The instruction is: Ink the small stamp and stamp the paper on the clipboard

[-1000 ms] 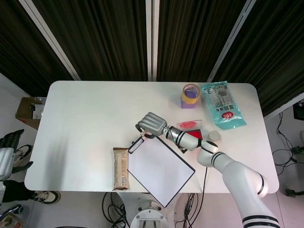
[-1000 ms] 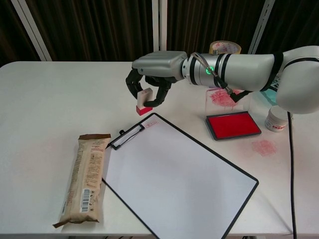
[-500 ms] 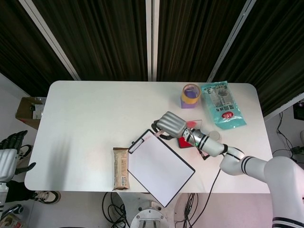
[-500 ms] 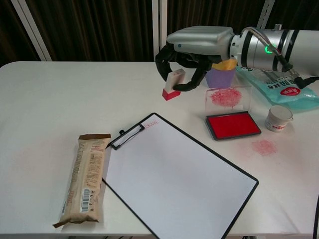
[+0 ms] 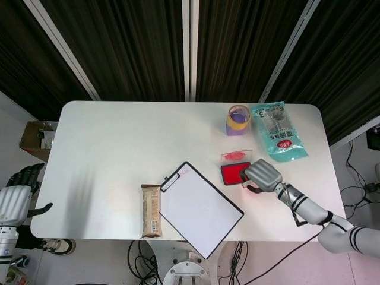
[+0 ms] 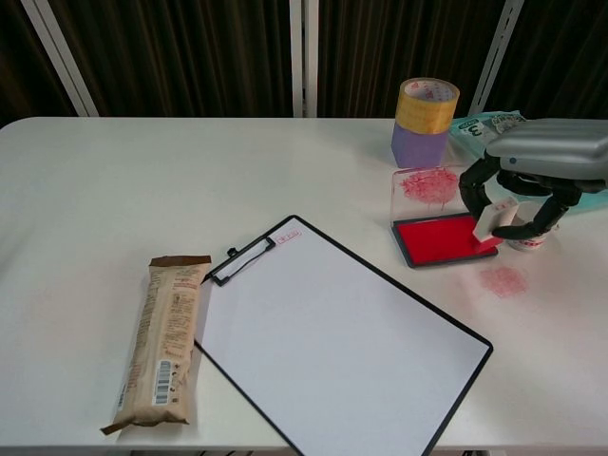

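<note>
My right hand [image 5: 261, 176] [image 6: 537, 180] grips the small white stamp [image 6: 496, 218], whose red base hangs just over the right end of the red ink pad [image 6: 443, 238] [image 5: 233, 173]. The pad's clear lid [image 6: 433, 191] stands open behind it, smeared red. The clipboard [image 6: 332, 332] [image 5: 199, 208] with blank white paper lies at the table's front; a faint red mark [image 6: 288, 237] shows near its clip [image 6: 242, 260]. My left hand [image 5: 16, 190] hangs off the table's left edge in the head view, fingers spread, holding nothing.
A wrapped snack bar [image 6: 162, 340] lies left of the clipboard. A tape roll on a purple cup [image 6: 425, 120], a teal packet [image 5: 277, 132] and a small white jar [image 6: 528, 234] sit at the back right. A red ink smudge [image 6: 503, 280] marks the table.
My right hand has carried the stamp from the clipboard's clip end rightward across the table to the ink pad's right end. A red mark now shows on the paper.
</note>
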You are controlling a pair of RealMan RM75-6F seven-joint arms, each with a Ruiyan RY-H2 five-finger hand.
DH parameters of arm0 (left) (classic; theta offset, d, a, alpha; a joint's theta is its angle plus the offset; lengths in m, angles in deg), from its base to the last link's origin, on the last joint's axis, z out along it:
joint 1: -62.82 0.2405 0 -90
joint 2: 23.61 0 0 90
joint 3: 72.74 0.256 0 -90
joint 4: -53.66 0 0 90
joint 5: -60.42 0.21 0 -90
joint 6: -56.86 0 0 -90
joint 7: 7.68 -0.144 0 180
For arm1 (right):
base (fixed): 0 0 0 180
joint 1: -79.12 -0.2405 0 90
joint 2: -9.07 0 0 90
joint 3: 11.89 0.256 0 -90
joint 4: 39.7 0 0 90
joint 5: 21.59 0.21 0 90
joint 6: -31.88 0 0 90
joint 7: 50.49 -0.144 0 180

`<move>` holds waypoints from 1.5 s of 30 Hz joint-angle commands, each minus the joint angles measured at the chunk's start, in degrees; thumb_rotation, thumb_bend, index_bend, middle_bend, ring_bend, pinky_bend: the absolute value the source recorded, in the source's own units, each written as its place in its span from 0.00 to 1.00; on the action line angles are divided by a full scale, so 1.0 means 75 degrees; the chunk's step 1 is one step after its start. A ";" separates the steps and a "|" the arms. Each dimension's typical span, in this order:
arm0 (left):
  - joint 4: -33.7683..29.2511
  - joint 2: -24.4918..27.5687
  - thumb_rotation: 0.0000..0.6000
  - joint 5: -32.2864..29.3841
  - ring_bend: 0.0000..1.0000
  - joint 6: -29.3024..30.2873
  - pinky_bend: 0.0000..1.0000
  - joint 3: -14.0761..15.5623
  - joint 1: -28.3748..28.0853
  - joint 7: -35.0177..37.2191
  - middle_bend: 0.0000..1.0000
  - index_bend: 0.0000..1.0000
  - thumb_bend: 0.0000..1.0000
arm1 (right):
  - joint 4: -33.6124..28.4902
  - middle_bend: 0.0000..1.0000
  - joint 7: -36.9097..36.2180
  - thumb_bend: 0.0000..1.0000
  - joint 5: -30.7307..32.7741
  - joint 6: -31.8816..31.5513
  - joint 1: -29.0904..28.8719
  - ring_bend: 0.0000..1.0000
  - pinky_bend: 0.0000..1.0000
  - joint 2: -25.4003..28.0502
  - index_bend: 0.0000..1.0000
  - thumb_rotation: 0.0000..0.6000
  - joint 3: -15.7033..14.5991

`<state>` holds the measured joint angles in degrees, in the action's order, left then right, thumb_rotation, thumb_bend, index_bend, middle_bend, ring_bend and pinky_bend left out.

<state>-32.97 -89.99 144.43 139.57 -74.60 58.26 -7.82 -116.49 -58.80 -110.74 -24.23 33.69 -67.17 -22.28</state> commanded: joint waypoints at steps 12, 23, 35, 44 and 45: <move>0.0054 -0.0047 1.00 0.0007 0.10 -0.0076 0.18 0.0051 -0.0024 0.0009 0.11 0.07 0.00 | 0.1019 0.88 -0.0160 0.51 -0.0228 -0.0150 0.0800 0.83 0.94 -0.0702 1.00 1.00 -0.0056; 0.0151 -0.0086 1.00 -0.0009 0.10 -0.0084 0.18 0.0070 -0.0011 0.0079 0.11 0.07 0.00 | 0.1506 0.87 -0.0269 0.49 -0.0340 0.0051 0.0955 0.83 0.94 -0.1105 1.00 1.00 0.0092; 0.0145 -0.0089 1.00 -0.0040 0.10 -0.0114 0.18 0.0076 -0.0012 0.0068 0.11 0.07 0.00 | 0.1687 0.80 -0.0461 0.44 -0.0591 0.0081 0.1020 0.82 0.92 -0.1171 0.90 1.00 0.0127; 0.0147 -0.0108 1.00 -0.0039 0.10 -0.0124 0.18 0.0090 -0.0011 0.0056 0.11 0.07 0.00 | 0.1662 0.64 -0.0538 0.41 -0.0711 0.0082 0.1055 0.74 0.91 -0.1105 0.74 1.00 0.0142; 0.0143 -0.0109 1.00 -0.0036 0.10 -0.0118 0.18 0.0092 -0.0008 0.0055 0.11 0.07 0.00 | 0.1663 0.63 -0.0536 0.41 -0.0719 0.0079 0.1060 0.74 0.91 -0.1104 0.73 1.00 0.0147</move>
<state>-31.88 -90.81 144.16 138.68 -73.91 58.19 -7.42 -104.02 -62.82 -116.13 -23.63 41.64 -75.46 -21.18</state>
